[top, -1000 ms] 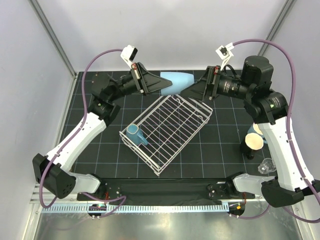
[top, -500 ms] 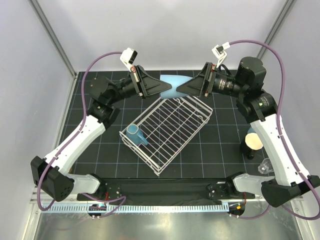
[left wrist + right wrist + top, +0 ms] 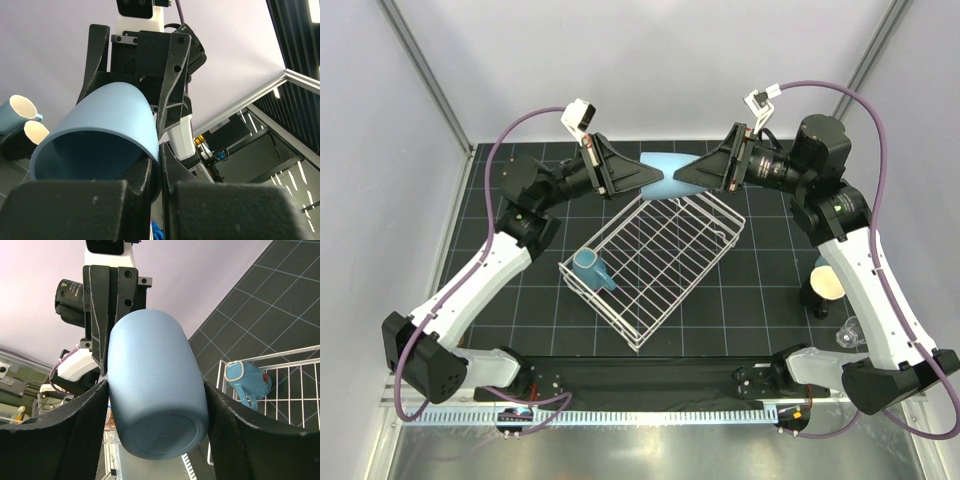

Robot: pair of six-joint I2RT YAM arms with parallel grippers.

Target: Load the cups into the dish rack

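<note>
The light blue tumbler [image 3: 665, 170] hangs on its side in the air above the far corner of the dish rack [image 3: 601, 311], between both grippers. My left gripper [image 3: 645, 175] is shut on the tumbler's rim [image 3: 110, 120], one finger inside and one outside. My right gripper [image 3: 682, 176] has its fingers on both sides of the tumbler's base end [image 3: 155, 390]. A blue handled mug [image 3: 590, 268] lies in the rack's left corner and also shows in the right wrist view [image 3: 247, 380].
A black mug with a cream inside stands [image 3: 815, 300] at the right, with a clear glass [image 3: 853, 332] nearer the front edge. The left wrist view shows a pale blue mug [image 3: 17, 112] beside the black mug [image 3: 35, 132].
My right gripper has moved left until its fingers enclose the tumbler's base. My left gripper has shifted slightly toward the front with the tumbler. The mug and rack have not moved.
</note>
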